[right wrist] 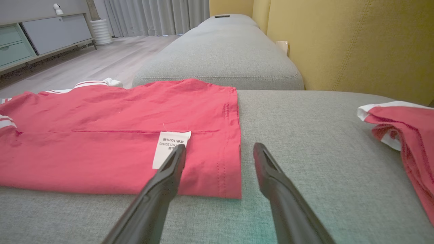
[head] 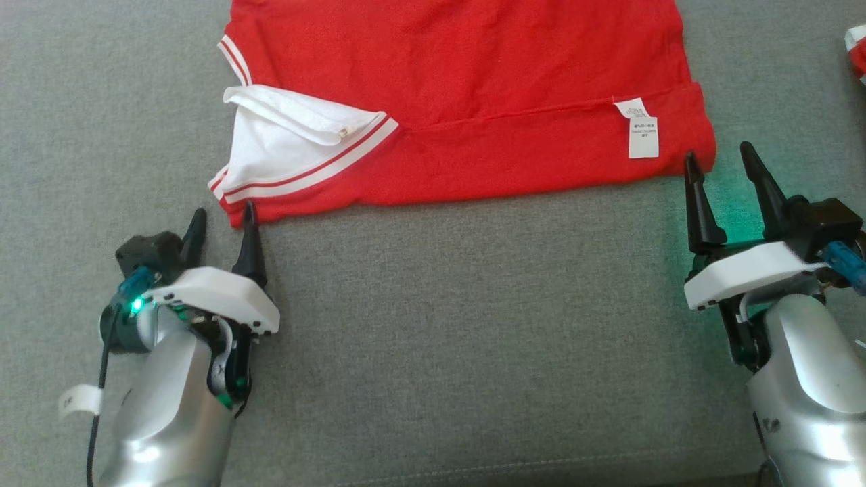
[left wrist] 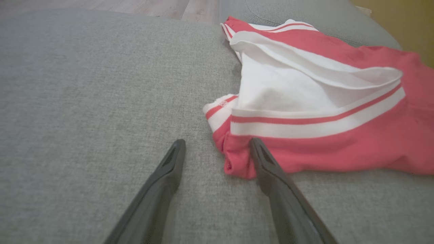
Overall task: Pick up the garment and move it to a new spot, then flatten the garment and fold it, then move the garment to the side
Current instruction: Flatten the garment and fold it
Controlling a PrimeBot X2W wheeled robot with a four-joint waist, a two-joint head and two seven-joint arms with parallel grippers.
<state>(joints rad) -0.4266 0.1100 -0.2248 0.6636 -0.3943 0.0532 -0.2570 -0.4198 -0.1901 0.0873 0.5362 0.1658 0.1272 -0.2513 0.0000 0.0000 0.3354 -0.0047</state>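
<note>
- White care label (head: 641,128) on the red garment (head: 473,81) reads "100%"; the rest is too small
- Garment lies folded flat on the grey sofa (head: 433,325)
- Left hand (head: 223,210) spread wide, empty, at its white-striped corner
- Right hand (head: 718,151) spread wide, empty, at its label-side corner
</note>
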